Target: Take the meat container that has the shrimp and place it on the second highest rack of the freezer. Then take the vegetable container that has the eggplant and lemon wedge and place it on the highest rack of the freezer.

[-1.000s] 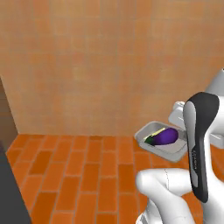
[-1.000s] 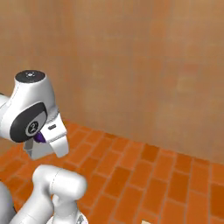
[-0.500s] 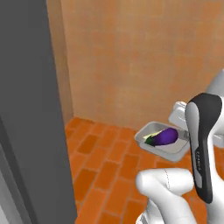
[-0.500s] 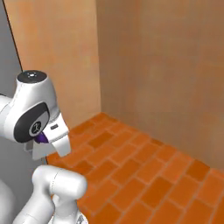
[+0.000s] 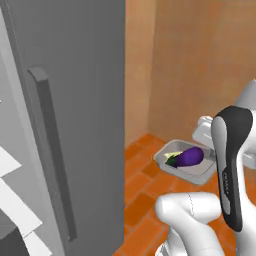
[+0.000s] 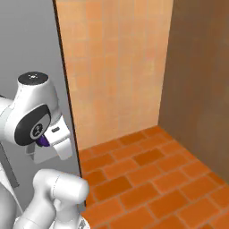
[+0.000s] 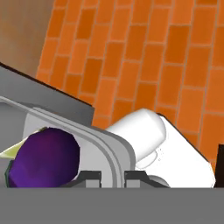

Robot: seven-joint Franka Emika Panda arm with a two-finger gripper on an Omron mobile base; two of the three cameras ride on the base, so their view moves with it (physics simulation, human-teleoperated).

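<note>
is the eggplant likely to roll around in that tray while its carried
Probably a little: the eggplant is smooth, rounded and lies loose. The tray has raised walls, and the lemon wedge sits beside it, so it likely stays in.

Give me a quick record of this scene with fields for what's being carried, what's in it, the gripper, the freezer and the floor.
carried: grey tray, held up above the floor
contents: purple eggplant with a pale lemon wedge beside it
gripper: gripper shut on the tray's rim, one finger on each side of the rim
freezer: tall grey freezer at the left, long handle on its door, white shelves showing at the lower left
floor: orange brick floor
walls: tan tiled wall behind
</note>
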